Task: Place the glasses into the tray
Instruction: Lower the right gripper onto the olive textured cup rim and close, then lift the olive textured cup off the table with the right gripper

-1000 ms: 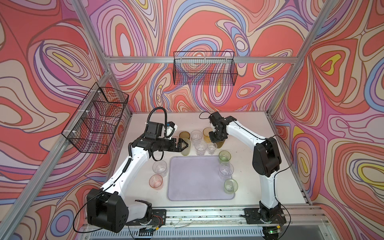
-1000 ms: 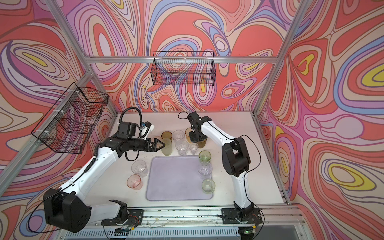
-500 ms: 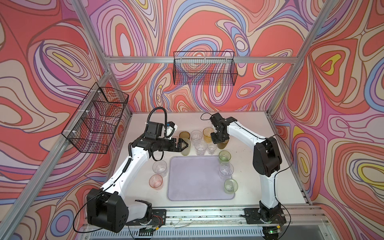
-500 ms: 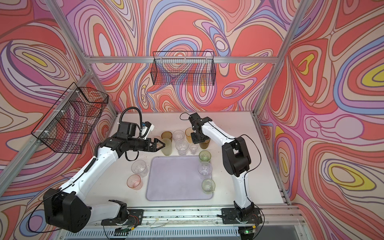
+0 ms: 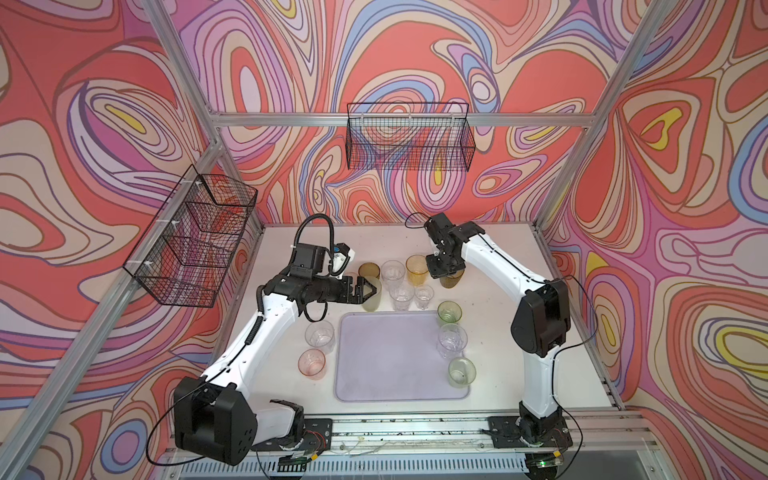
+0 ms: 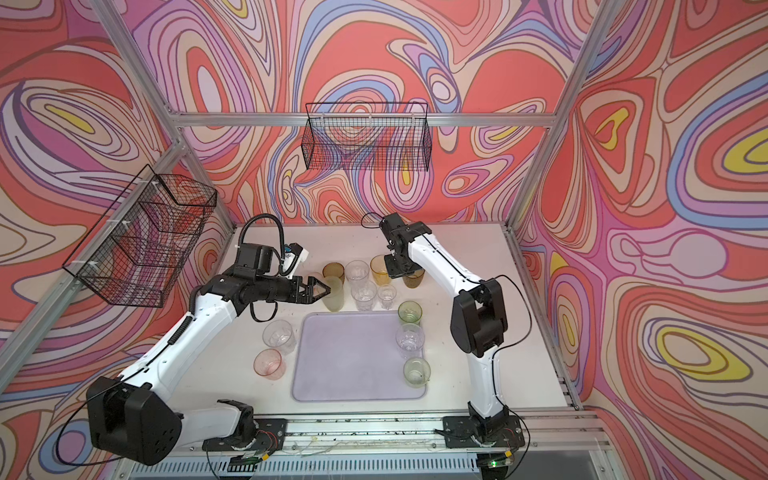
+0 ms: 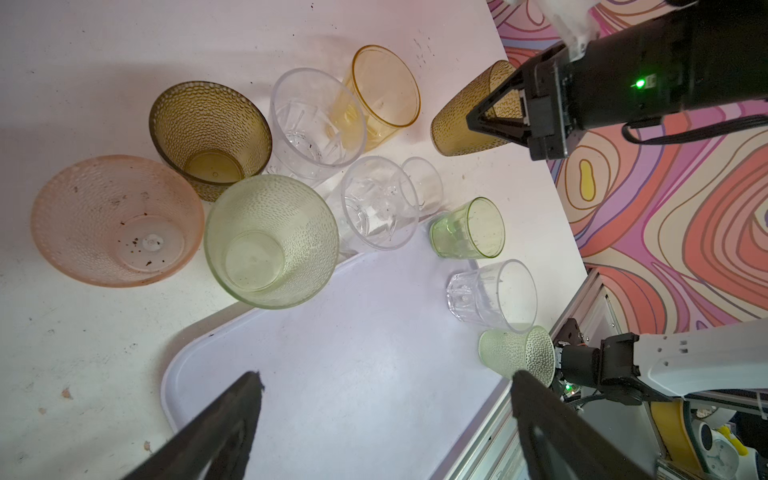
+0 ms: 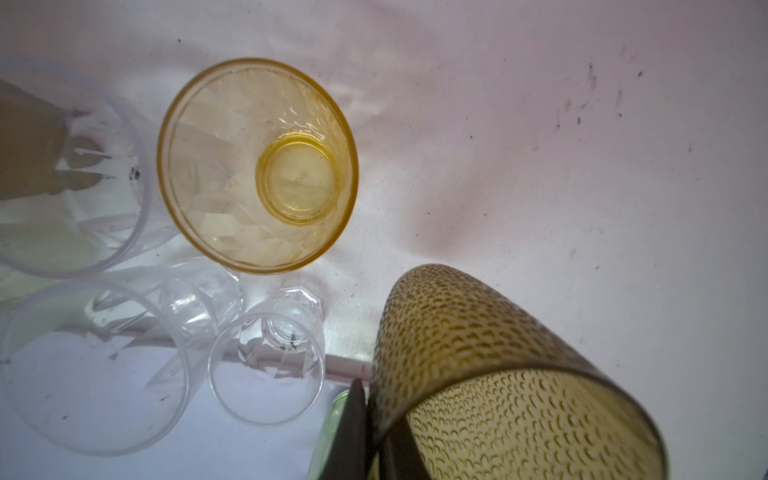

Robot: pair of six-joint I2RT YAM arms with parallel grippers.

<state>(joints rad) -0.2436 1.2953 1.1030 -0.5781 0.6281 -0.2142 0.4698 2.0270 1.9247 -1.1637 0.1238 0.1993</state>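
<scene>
Dial set on the tray (image 5: 390, 361), 12 o'clock toward the back wall.

- Step in hand: grasp, judged just made. Right gripper (image 5: 444, 272) has its jaws pinched shut on the rim of the olive-brown dimpled tumbler (image 8: 478, 353), one finger inside, one outside. The tumbler stands off the tray at 1 o'clock and looks tilted. Cannot tell whether its base is off the table.
- Left gripper (image 5: 370, 291) hangs with jaws wide apart, holding nothing, over the pale green dimpled tumbler (image 7: 270, 241) at the tray's 11 o'clock corner.
- Next move, as I judge it: lift straight up first, then carry toward 7 o'clock onto bare tray. A rim pinch is loose, so go slowly.
- Crowding: the amber tumbler (image 8: 257, 166) is just beside the held one, and the small clear tumbler (image 8: 266, 365) lies between it and the tray edge. Lifting high before crossing avoids clipping them.
- Open room: the tray's middle and 9 o'clock side are bare. Three tumblers line its 3 o'clock edge; I cannot tell whether they are inside the rim. The low rim needs clearing.
</scene>
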